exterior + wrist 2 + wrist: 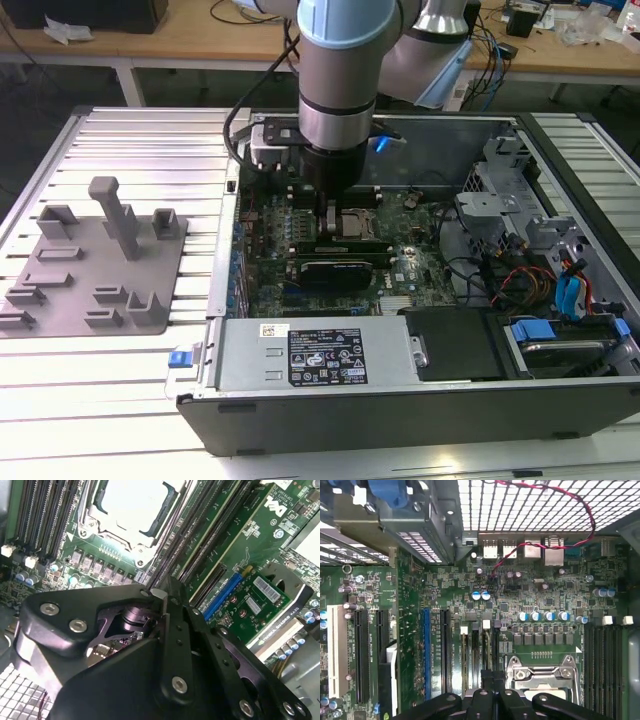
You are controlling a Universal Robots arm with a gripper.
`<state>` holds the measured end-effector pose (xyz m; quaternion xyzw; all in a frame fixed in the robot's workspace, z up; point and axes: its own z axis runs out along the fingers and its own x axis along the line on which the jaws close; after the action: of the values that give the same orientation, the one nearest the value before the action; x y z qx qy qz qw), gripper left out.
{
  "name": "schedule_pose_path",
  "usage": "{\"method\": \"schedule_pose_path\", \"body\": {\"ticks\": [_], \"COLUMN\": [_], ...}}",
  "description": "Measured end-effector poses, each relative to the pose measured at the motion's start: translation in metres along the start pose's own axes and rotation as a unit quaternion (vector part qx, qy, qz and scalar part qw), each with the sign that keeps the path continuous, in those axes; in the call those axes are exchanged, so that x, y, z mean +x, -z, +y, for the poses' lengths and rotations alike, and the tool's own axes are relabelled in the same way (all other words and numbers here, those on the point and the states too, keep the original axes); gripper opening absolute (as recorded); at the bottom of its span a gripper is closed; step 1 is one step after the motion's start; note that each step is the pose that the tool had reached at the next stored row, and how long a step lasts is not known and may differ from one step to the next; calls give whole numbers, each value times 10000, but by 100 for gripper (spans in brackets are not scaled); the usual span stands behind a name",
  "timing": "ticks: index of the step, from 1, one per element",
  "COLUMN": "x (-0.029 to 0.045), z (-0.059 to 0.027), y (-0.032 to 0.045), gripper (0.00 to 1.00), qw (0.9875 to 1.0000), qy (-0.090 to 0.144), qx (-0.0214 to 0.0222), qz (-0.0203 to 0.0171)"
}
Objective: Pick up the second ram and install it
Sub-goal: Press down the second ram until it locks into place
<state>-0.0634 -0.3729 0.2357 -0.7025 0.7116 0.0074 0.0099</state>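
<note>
Exterior view: the gripper [330, 210] is lowered inside the open computer case [560, 180], just beside the processor socket [352, 222], on the socket's side toward the grey fixture plate [95, 270]. Second wrist view: the gripper [162, 597] hangs close over the dark memory slots [200, 535] flanking the processor socket [132, 510]. I cannot tell whether it is clamped or loose. First wrist view: the memory slots [475, 655] run straight away from the gripper [490, 692], alongside the processor socket [542, 672]. The second ram cannot be picked out; likely it sits hidden under the gripper, its long axis along those slots.
</note>
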Motion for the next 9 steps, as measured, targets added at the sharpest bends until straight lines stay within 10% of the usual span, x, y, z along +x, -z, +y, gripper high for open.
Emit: {"method": "schedule_pose_path", "body": {"ticks": [9], "x": [2], "z": [9], "y": [-53], "gripper": [8], "qw": [10000], "qy": [0], "qx": [3], "qz": [2]}}
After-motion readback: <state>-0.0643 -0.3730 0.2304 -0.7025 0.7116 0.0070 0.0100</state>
